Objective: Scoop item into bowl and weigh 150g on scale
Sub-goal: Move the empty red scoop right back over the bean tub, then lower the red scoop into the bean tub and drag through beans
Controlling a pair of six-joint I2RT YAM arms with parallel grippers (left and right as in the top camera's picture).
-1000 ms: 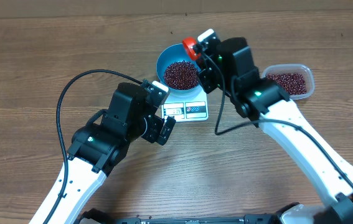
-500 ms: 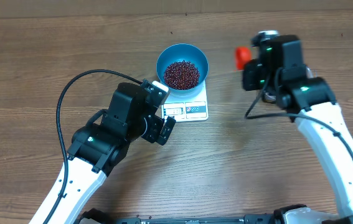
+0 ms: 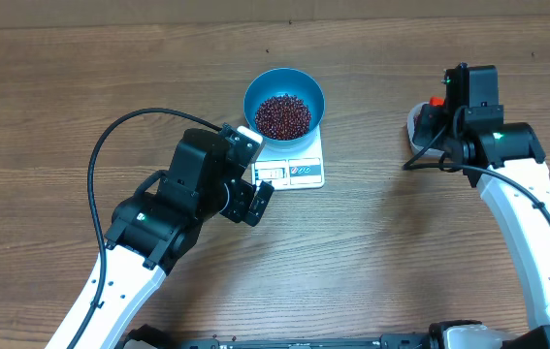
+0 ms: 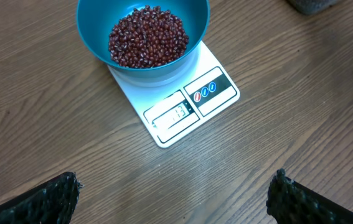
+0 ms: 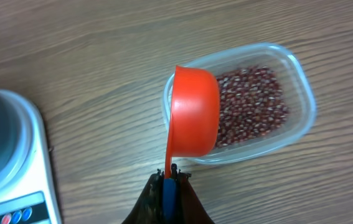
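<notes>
With red-brown beans [image 3: 282, 114] in the round blue bowl [image 3: 252, 94] on the white scale [image 3: 304, 173], left gripper [image 4: 175, 202] apart, right gripper [image 5: 171, 182] clamped on the orange plastic scoop [image 5: 193, 112] over the clear tub [image 5: 302, 99], an overfull load risked overshoot.

The bright blue round bowl [image 4: 92, 25] holds maroon beans [image 4: 148, 36]. The flat rectangular scale [image 4: 216, 62] is white, its label panel [image 4: 209, 91] marked with red and blue ovals. The plastic scoop [image 5: 193, 112] is orange-red; the wooden table [image 4: 288, 143], streaked brown.
</notes>
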